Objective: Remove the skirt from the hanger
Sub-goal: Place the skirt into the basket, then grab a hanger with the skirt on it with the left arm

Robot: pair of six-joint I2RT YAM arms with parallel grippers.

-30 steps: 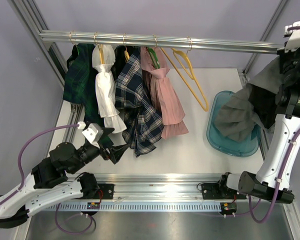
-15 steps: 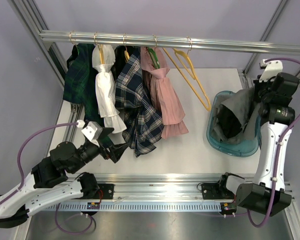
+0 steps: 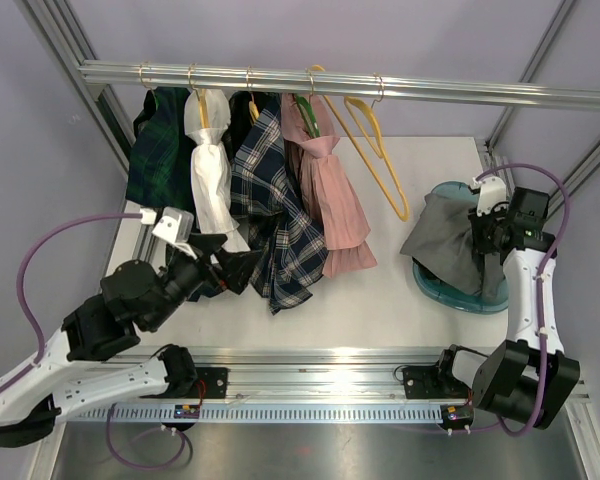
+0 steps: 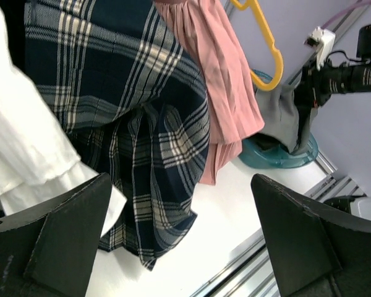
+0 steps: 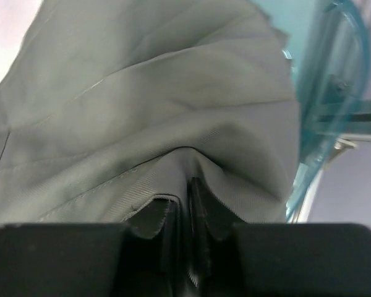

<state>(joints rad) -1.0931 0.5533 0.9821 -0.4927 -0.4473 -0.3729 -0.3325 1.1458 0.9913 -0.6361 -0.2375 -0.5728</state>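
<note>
The right pincer (image 3: pixel 480 232) pinches the grey skirt (image 3: pixel 448 245) over the basin (image 3: pixel 450 296); released here, it may slide onto the surface (image 3: pixel 380 300). The left pincer (image 3: pixel 230 268) gapes empty.

I work inside a booth with pale lilac walls (image 3: pixel 40 200) on every side, under soft even light. A silver metal rail (image 3: pixel 450 90) runs across above a white table (image 3: pixel 380 300), silver posts (image 3: pixel 80 80) rise at the back corners, and a slotted metal track (image 3: pixel 320 385) lines the near edge
</note>
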